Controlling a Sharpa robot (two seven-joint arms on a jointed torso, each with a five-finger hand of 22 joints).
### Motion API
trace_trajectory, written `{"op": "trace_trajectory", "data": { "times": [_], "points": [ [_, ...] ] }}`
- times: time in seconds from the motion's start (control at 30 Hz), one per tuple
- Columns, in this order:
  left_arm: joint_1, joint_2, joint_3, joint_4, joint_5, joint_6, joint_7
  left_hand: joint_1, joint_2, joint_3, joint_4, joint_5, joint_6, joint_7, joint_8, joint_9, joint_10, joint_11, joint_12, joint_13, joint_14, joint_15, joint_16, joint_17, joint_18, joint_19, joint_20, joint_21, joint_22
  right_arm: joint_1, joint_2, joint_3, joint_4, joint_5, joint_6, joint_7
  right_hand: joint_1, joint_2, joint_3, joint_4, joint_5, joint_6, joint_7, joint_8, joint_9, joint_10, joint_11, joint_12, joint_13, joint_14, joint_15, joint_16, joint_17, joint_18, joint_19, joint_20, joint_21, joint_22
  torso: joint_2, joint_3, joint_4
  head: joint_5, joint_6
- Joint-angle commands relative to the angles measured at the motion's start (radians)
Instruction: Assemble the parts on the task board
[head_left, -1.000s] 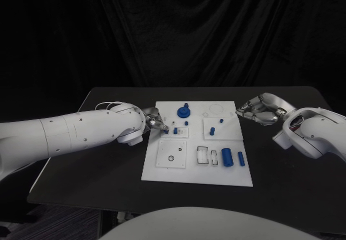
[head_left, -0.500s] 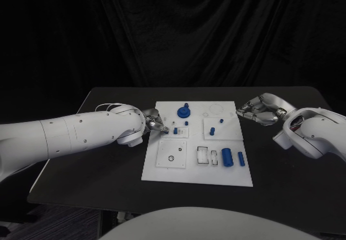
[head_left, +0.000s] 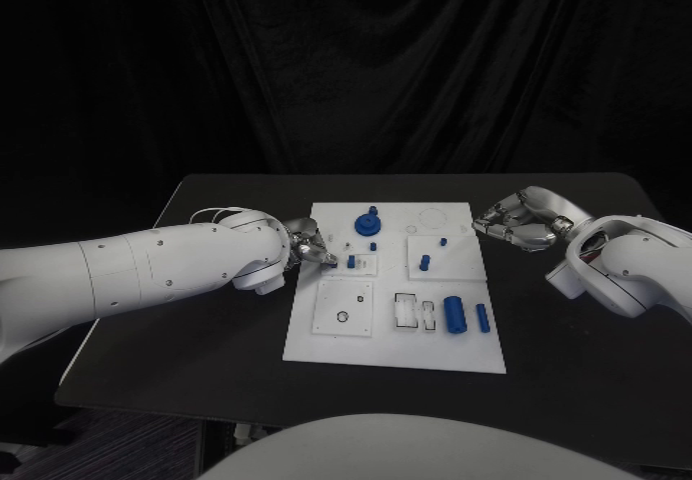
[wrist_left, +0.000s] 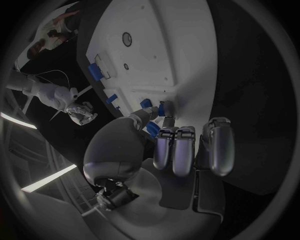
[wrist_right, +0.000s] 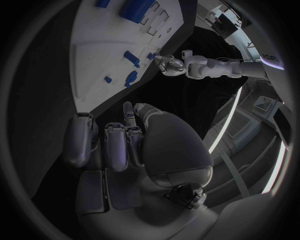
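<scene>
Left hand (head_left: 307, 247) at board's (head_left: 329, 335) left edge, pinching small blue peg (wrist_left: 161, 108), prob. lining it up w/ socket. Right hand (head_left: 522, 220) off board's right edge, curled, holding nothing, clear of work.

White task board (head_left: 397, 345) mid-table, blue parts (head_left: 453, 313) on it

White rounded arms (head_left: 144, 265) end in silver hands (head_left: 522, 217) with segmented fingers (wrist_left: 176, 150).

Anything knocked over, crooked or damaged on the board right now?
Nothing stands out. The white board lies flat on the table, the blue parts are all on it, the left hand is at a small blue peg, and the right hand is beside the board.
</scene>
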Motion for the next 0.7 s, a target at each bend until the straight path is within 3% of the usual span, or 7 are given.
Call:
{"op": "trace_trajectory", "data": {
  "times": [0.03,0.7],
  "points": [
    [-0.008,-0.002,-0.004,0.0,-0.004,0.019,0.012,0.004,-0.001,0.017,-0.008,0.06,0.002,-0.004,0.004,0.0,0.102,-0.007,0.004,0.263,0.106,-0.008,0.003,0.263,0.012,-0.004,0.0,-0.006,0.1,-0.003,0.0,0.001,-0.001,-0.004,0.008,-0.019,0.01,-0.004,-0.002,-0.006,0.004,0.0,0.002,-0.002,0.001,-0.006,0.002,-0.006,0.113,0.049,-0.003,-0.003,0.05,0.003,0.003,0.001,-0.005,0.1,0.0,0.0002,0.0002,-0.001,0.0],
    [-0.008,-0.011,-0.004,0.011,-0.004,0.039,0.01,0.0,-0.005,0.014,-0.008,0.046,0.002,-0.004,0.005,0.001,0.102,-0.006,0.004,0.263,0.106,-0.007,0.003,0.263,0.013,-0.007,0.0,-0.01,0.098,-0.004,0.001,0.001,-0.002,-0.004,0.014,-0.025,0.011,-0.003,0.0,-0.008,0.006,-0.002,0.002,-0.003,0.001,-0.008,0.003,-0.007,0.111,0.048,-0.003,-0.004,0.049,0.004,0.002,0.001,-0.008,0.099,0.0,0.0005,-0.0002,-0.001,0.0]
  ]
}}
